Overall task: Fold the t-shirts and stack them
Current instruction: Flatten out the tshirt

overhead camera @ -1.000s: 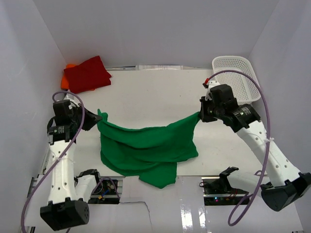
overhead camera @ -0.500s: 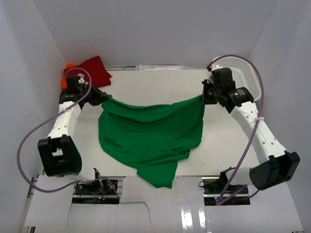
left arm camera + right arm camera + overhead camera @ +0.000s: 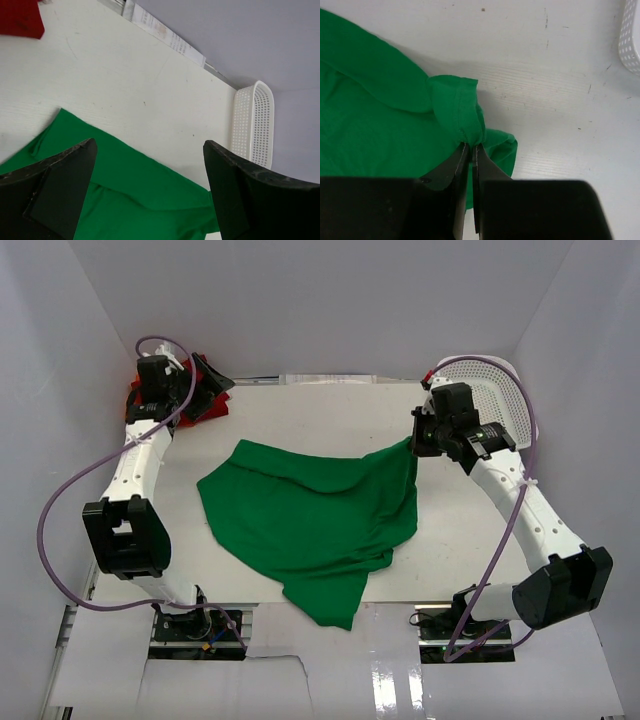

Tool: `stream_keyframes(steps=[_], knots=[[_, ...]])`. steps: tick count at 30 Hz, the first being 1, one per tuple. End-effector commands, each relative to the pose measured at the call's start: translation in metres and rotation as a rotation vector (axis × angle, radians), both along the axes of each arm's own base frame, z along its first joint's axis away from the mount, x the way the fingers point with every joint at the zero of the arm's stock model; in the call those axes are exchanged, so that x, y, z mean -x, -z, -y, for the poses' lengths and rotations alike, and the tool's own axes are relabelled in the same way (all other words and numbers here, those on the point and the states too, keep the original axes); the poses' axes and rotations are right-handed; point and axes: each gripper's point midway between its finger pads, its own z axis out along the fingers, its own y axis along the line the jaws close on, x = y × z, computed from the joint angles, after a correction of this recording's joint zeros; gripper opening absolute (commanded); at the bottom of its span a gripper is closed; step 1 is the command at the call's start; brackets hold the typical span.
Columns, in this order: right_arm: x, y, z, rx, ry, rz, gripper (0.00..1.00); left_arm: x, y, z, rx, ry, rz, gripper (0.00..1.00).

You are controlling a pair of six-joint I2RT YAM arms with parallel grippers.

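Pinching what looks like a sleeve of the green t-shirt, my right tool is clamped on it; the shirt sprawls across the counter. My left tool gapes empty beside the red t-shirt.

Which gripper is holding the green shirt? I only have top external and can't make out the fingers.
Observer: Right only. The right wrist view shows the right gripper shut on a bunched hem of the green shirt.
Operator: And left?
Observer: The left wrist view shows the left gripper wide open with nothing in it. The shirt's edge lies on the table below it.
Operator: Is it on the red shirt, then?
Observer: No. In the left wrist view the red shirt sits in the top-left corner of the picture, clear of the gripper.
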Motion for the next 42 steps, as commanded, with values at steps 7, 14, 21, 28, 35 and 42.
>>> stream_keyframes(steps=[7,14,21,28,35,42], knots=[[-0.004,0.007,-0.004,-0.013,-0.012,0.011,0.08,0.013,0.086,-0.012,-0.017,-0.062,-0.269,0.9],[-0.002,0.015,-0.011,-0.037,-0.04,-0.004,0.08,0.017,0.134,-0.011,0.038,-0.118,-0.395,0.84],[0.0,0.021,-0.013,-0.048,-0.045,-0.012,0.08,0.013,0.162,-0.016,0.039,-0.156,-0.454,0.79],[0.001,0.027,-0.012,-0.046,-0.043,-0.023,0.08,0.014,0.193,-0.014,0.052,-0.163,-0.514,0.76],[0.002,0.03,-0.011,-0.043,-0.043,-0.027,0.08,0.011,0.199,-0.012,0.029,-0.17,-0.52,0.69],[0.003,0.031,-0.012,-0.043,-0.044,-0.027,0.08,0.011,0.212,-0.012,0.021,-0.173,-0.544,0.58]])
